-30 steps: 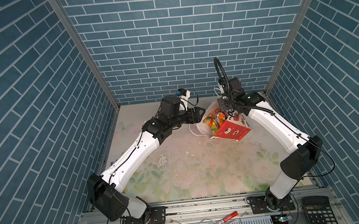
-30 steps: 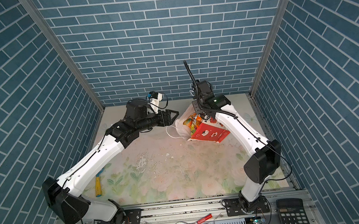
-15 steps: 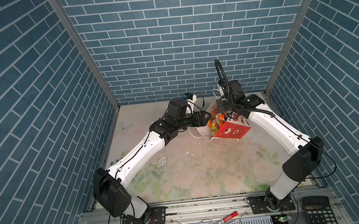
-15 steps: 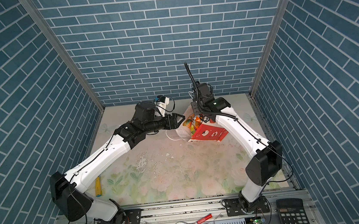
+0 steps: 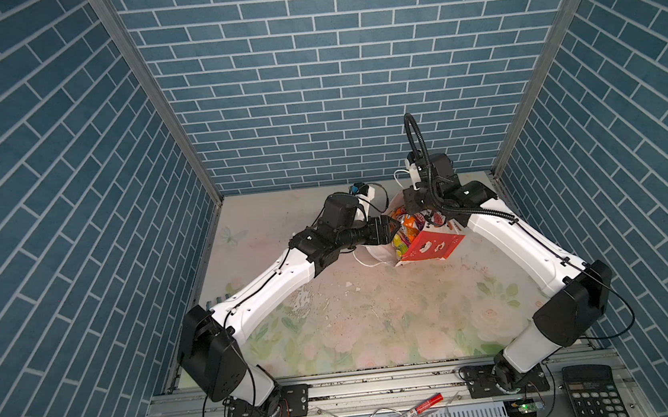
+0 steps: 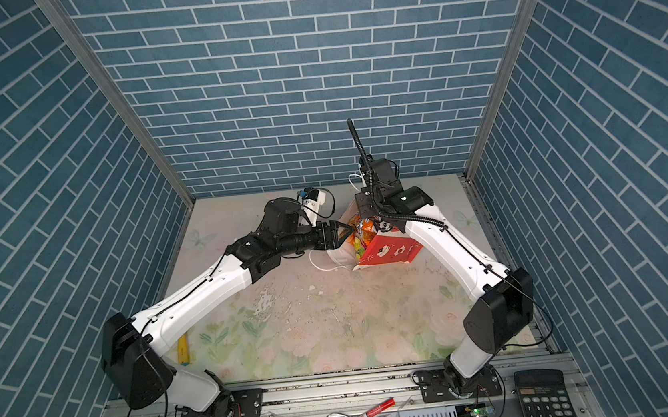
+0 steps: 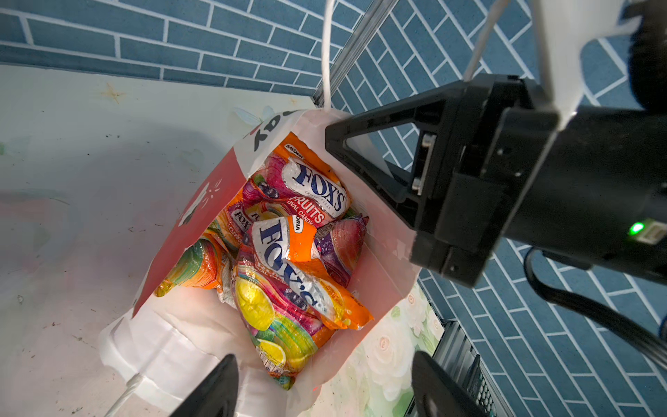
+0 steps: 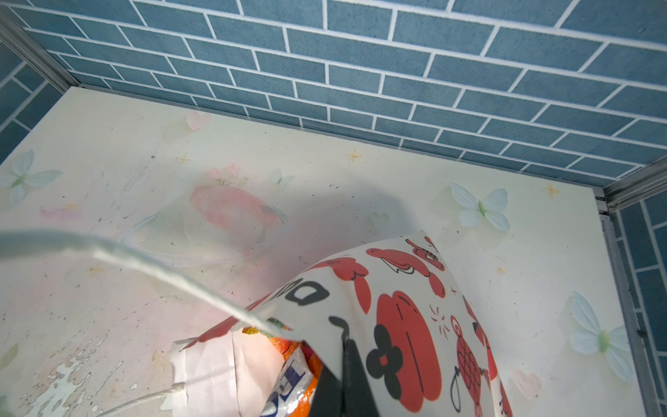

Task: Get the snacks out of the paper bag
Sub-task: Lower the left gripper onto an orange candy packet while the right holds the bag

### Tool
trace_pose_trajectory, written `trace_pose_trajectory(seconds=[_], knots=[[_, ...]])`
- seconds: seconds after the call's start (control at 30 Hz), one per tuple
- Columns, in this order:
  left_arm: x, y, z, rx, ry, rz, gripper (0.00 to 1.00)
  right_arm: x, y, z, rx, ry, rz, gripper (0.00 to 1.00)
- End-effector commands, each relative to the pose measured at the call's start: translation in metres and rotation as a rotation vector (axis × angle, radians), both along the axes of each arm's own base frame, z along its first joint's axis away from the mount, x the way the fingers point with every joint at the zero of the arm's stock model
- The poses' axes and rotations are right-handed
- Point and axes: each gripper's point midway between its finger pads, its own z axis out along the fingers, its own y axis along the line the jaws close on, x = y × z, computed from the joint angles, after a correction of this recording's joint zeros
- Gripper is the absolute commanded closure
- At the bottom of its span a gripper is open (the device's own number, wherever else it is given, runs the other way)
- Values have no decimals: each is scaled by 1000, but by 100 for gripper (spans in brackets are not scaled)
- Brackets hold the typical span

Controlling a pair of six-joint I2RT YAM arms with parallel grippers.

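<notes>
- By the left arm's base, a small narrow yellow object lies on the flower-printed tabletop. It is too small to tell whether it is a snack, and only a top view shows it.
- The left gripper hangs at the bag's mouth. Its black fingers are spread wide on either side of the nearest packet's end, and it has hold of nothing.
- The crinkly, glossy orange Fox's candy packets lie piled on one another inside the bag. At least four show in the left wrist view, and none pokes past the rim.
- The tall paper gift bag has red sides, white printed faces and white cord handles. It sits tilted at the far middle of the table, just right of centre, with its mouth turned toward the left gripper.
- The right gripper is clamped tight on the bag's upper rim, pinching the white wall and holding the mouth open.
- Progress, as I judge it: the task has hardly begun. The bag is held open and the reach has arrived, but no packet has been grasped. Apart from the doubtful yellow object, no snack is seen on the table, so every visible packet is still to come out.
</notes>
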Motion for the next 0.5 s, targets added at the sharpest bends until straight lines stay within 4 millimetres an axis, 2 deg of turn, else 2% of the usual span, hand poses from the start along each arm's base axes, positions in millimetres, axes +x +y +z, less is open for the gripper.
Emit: trace_pose_trajectory(seconds=[0.0, 0.33, 0.47], knots=[[-3, -10, -2, -24, 4, -22, 26, -3, 7, 34, 136, -73, -1, 100], [-13, -22, -14, 1, 4, -40, 31, -4, 11, 31, 166, -61, -1, 100], [-7, -25, -25, 18, 17, -26, 35, -5, 12, 32, 187, -62, 5, 100]])
